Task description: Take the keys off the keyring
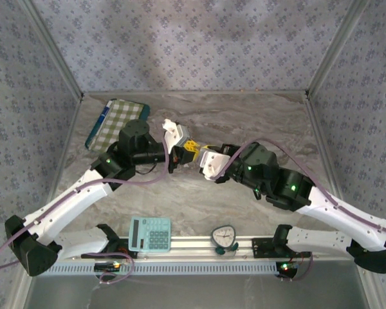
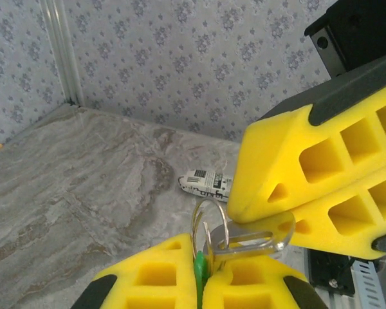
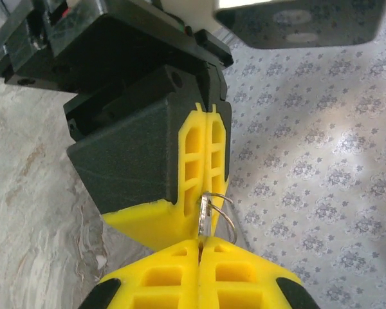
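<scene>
Above the middle of the table my left gripper (image 1: 185, 149) and right gripper (image 1: 201, 156) meet tip to tip. In the left wrist view my left gripper (image 2: 202, 257) is shut on a bright-green key (image 2: 199, 273) and the base of the wire keyring (image 2: 209, 219). The right arm's yellow fingers (image 2: 289, 167) pinch a flat silver key (image 2: 260, 241) threaded on that ring. In the right wrist view my right gripper (image 3: 201, 243) is shut on the silver key's edge (image 3: 204, 215). The keyring (image 3: 226, 215) loops to its right, and the left arm's fingers (image 3: 202, 151) stand just above.
A teal calculator (image 1: 149, 233) and a small round clock (image 1: 224, 237) sit at the front rail (image 1: 193, 243). A green checked cloth (image 1: 114, 123) lies at the back left. A small white printed packet (image 2: 206, 182) lies on the marble tabletop (image 2: 83, 193) beyond the ring.
</scene>
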